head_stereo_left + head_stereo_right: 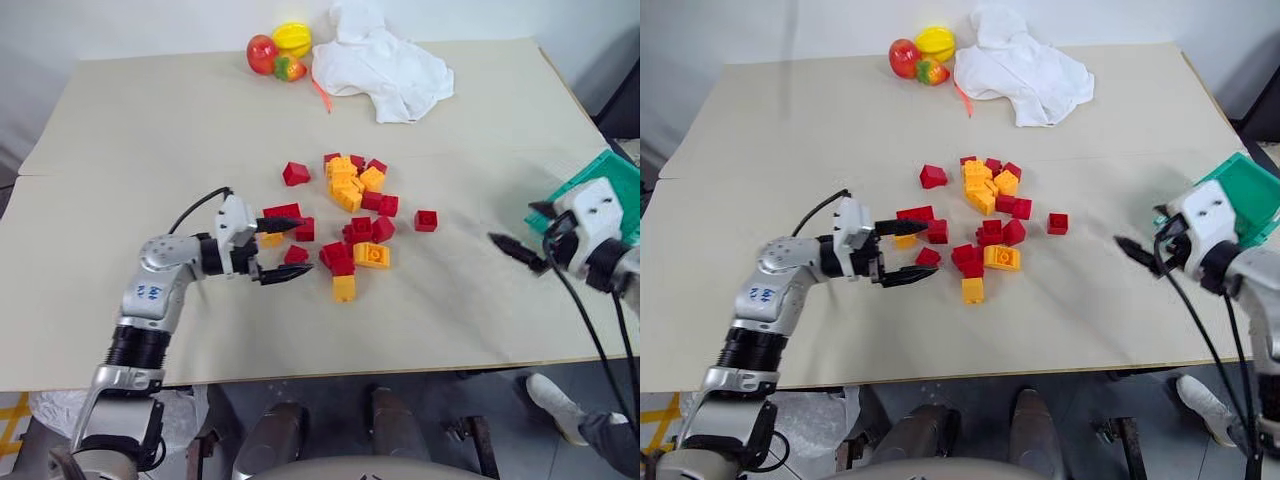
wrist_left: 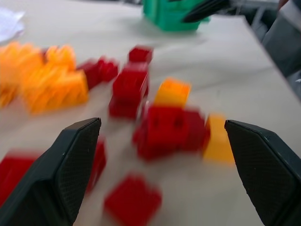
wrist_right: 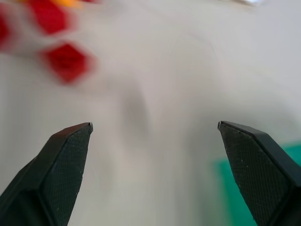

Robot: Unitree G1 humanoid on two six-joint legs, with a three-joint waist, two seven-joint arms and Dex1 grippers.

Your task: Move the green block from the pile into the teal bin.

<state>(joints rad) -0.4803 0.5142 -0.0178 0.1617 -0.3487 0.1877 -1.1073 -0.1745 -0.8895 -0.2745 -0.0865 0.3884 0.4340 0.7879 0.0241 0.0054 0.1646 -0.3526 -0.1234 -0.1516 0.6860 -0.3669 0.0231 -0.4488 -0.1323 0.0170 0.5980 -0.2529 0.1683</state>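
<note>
The pile (image 1: 350, 215) of red and yellow-orange bricks lies loose in the middle of the table. The green block is out of view. My left gripper (image 1: 303, 248) stands open at the pile's left edge, level with the table, with a red brick (image 1: 296, 254) just below and between its fingers. The left wrist view looks past those fingers (image 2: 75, 160) onto red and orange bricks. The teal bin (image 1: 610, 175) sits at the right table edge, partly behind my right arm. My right gripper (image 1: 512, 222) is open and empty, just left of the bin, above bare table.
A white cloth (image 1: 385, 65) and toy fruit (image 1: 278, 50) lie at the far edge. One red brick (image 1: 426, 220) lies apart, right of the pile. A black cable (image 1: 590, 340) hangs off my right arm. A shoe (image 1: 555, 400) shows on the floor at bottom right.
</note>
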